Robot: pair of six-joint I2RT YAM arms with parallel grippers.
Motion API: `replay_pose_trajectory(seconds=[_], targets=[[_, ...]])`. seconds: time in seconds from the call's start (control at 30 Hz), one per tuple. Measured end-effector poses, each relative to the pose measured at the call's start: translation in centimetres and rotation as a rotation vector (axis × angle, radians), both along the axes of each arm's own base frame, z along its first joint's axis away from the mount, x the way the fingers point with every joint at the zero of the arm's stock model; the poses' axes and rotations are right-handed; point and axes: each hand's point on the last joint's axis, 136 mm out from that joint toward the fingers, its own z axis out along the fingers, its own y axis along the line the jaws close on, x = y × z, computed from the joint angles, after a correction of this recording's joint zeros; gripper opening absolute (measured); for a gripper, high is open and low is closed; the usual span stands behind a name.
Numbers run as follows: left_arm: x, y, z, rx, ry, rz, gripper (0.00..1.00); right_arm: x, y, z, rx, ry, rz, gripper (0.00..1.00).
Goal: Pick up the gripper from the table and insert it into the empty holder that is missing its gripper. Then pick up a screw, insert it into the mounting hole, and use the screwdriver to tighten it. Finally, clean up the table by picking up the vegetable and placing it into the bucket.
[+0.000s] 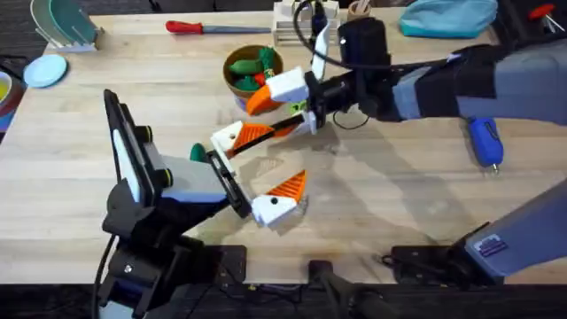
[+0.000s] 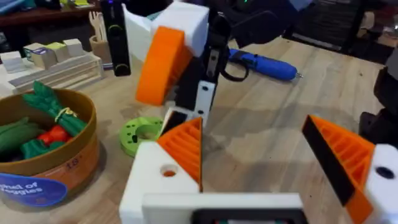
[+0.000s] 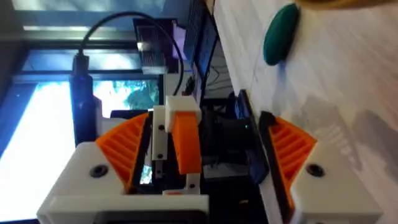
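Orange ribbed pads sit in both white finger blocks of the left end effector (image 1: pixel 257 170), which is released, its fingers (image 2: pixel 168 168) spread wide apart just above the pale wooden worktop (image 1: pixel 399 195) near the middle. One block (image 1: pixel 232 137) lies toward the far side and the other (image 1: pixel 276 204) toward the near edge. The right arm reaches in from the right across the middle, and its end effector (image 1: pixel 283 102) hangs just beside the bucket (image 1: pixel 252 71) and close over the left arm's farther block. Whether it is clenched or released I cannot tell. In the right wrist view a narrow white-and-orange piece (image 3: pixel 183 134) shows in the middle of that end effector, and I cannot tell whether it is clamped. The bucket stands toward the far side of the worktop, left of centre, with green and red vegetables (image 1: pixel 248 66) inside it. A flat green disc (image 1: pixel 199 152) lies on the wood to the right of the bucket, just beside the farther block. The blue screwdriver (image 1: pixel 485 142) lies flat on the worktop well to the right, apart from both end effectors and partly under the right arm's sleeve. A red-handled tool (image 1: pixel 186 27) rests along the far edge, beyond the bucket.
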Motion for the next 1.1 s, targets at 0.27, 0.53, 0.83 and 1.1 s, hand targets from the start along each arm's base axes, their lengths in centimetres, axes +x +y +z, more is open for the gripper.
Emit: replay_pose_trajectory(seconds=[0.27,0.53,0.83,1.1], targets=[[0.0,0.0,0.0,0.000,0.000,0.000,0.993,5.6,-2.8,2.7,0.048,-0.136,-0.120,0.991],[0.0,0.0,0.0,0.000,0.000,0.000,0.993,13.6,-6.4,6.5,0.016,-0.373,-0.349,0.993],[0.0,0.0,0.0,0.000,0.000,0.000,0.993,16.6,-10.7,3.3,-0.276,-0.411,-0.476,0.993],[0.0,0.0,0.0,0.000,0.000,0.000,0.993,12.6,-10.1,1.0,-0.638,-0.668,-0.295,0.993]])
